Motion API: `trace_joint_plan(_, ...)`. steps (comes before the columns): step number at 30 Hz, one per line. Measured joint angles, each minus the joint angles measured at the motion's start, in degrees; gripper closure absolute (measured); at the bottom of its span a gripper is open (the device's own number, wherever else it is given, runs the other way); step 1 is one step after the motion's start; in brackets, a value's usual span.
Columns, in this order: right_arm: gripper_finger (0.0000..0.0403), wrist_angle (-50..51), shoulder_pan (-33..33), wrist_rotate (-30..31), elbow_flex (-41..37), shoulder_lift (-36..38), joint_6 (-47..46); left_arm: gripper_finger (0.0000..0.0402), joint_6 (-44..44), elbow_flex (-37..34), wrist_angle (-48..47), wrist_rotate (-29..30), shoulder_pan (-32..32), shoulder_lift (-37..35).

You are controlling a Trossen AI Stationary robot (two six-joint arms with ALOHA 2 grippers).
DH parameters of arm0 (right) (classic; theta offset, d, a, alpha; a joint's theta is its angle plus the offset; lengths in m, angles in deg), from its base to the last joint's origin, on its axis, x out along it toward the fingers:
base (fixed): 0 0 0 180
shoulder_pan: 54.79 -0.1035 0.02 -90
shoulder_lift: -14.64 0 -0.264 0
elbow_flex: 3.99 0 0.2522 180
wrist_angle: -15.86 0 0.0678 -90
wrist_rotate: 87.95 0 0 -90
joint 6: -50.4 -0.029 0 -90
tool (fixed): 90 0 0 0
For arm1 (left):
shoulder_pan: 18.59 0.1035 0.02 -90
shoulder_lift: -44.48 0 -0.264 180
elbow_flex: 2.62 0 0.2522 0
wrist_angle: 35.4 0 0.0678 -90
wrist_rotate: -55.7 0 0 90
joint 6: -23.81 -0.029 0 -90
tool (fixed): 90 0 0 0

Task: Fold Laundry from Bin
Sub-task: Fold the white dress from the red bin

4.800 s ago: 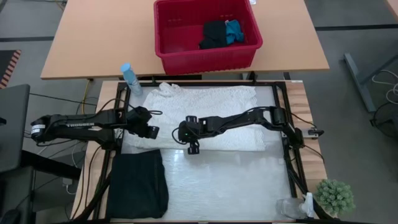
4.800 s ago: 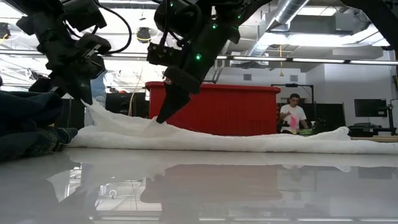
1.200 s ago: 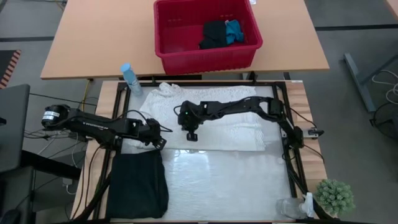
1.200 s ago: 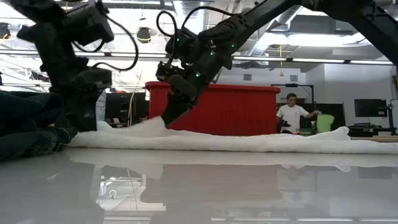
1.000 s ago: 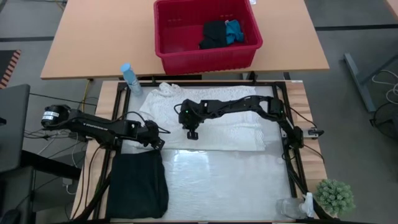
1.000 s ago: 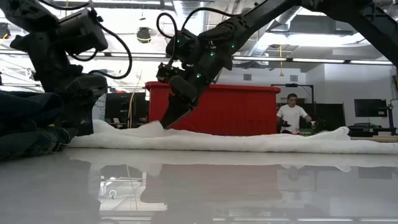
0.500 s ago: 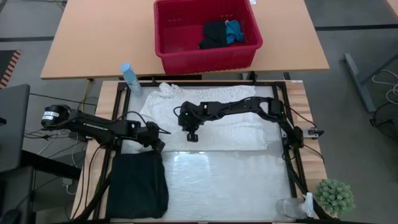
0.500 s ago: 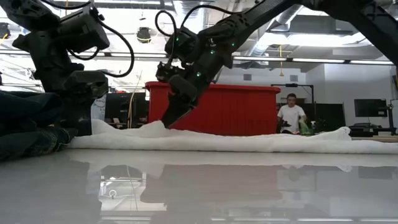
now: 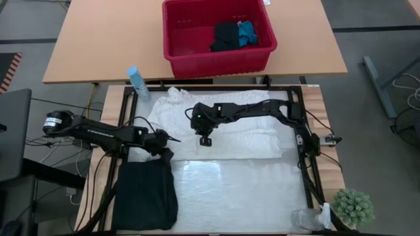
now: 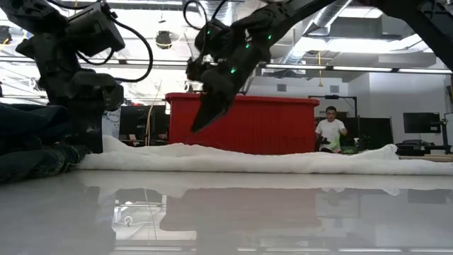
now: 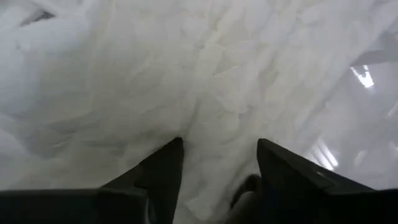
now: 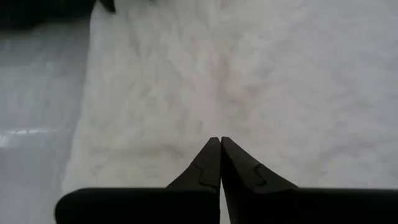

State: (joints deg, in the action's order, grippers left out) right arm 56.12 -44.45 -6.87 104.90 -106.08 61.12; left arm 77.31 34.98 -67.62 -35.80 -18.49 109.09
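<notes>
Two dark jointed arms [image 9: 98,131] — black looping cables, green lights (right arm).

A white garment [image 9: 226,128] lies spread across the far half of the white table [image 9: 236,196]. The right gripper [image 9: 205,138] hangs over its middle; the left gripper [image 9: 165,153] sits at its near left edge, just beyond a folded black garment [image 9: 146,193]. The red bin [image 9: 190,62] on the wooden table behind holds black [image 9: 225,36] and blue [image 9: 248,31] cloth. A bottle [image 9: 138,83] stands at the far left corner, a plant [image 9: 354,208] at the near right.
</notes>
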Motion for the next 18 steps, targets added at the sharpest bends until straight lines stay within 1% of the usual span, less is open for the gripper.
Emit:
trace_joint_plan(3,0.0368,3.1,0.9,0.0,0.0,2.7,1.8,0.0189,0.8,0.2,-0.9,0.4,0.0,-2.6)
trace_joint_plan(7,0.0373,6.6,3.3,0.0,0.1,6.7,2.8,0.0186,0.9,1.7,-3.6,4.7,0.7,-7.3)
trace_joint_plan(11,0.0371,10.3,6.2,0.1,0.1,9.0,0.7,0.0185,0.6,1.9,-6.3,4.9,1.7,-11.3)
trace_joint_plan(13,0.0367,11.7,7.6,0.3,0.1,10.0,0.5,0.0185,2.0,1.9,-8.0,4.8,2.3,-12.9)
trace_joint_plan(14,0.0366,12.6,8.5,1.5,0.1,10.6,0.3,0.0185,3.0,1.9,-7.9,4.9,2.7,-13.7)
trace_joint_plan(16,0.0366,12.9,10.3,3.5,0.1,11.8,0.0,0.0185,4.4,1.9,-7.2,7.2,3.6,-16.0)
trace_joint_plan(18,0.0368,13.5,12.9,4.3,0.1,13.1,-0.9,0.0185,5.8,2.5,-4.4,11.6,4.9,-18.2)
